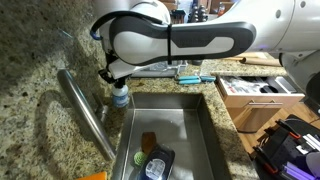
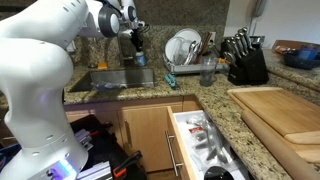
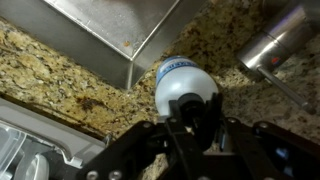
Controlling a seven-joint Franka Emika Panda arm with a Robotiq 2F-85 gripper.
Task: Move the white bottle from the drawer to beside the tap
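The white bottle (image 1: 120, 96) with a blue label stands upright at the granite counter by the sink's corner, right next to the steel tap (image 1: 85, 112). I cannot tell whether its base touches the counter. My gripper (image 1: 118, 80) is above it, with its fingers shut on the bottle's dark cap. In the wrist view the bottle (image 3: 184, 84) sits between my fingers (image 3: 192, 120), and the tap (image 3: 270, 45) is just beside it. The open drawer (image 1: 258, 98) is beside the sink, and it also shows in an exterior view (image 2: 205, 145).
The steel sink (image 1: 215, 135) holds a brown sponge (image 1: 148, 138) and a dark dish (image 1: 157, 162). A dish rack (image 2: 185, 52), a glass (image 2: 208, 70), a knife block (image 2: 245, 60) and a wooden cutting board (image 2: 285, 110) stand on the counter.
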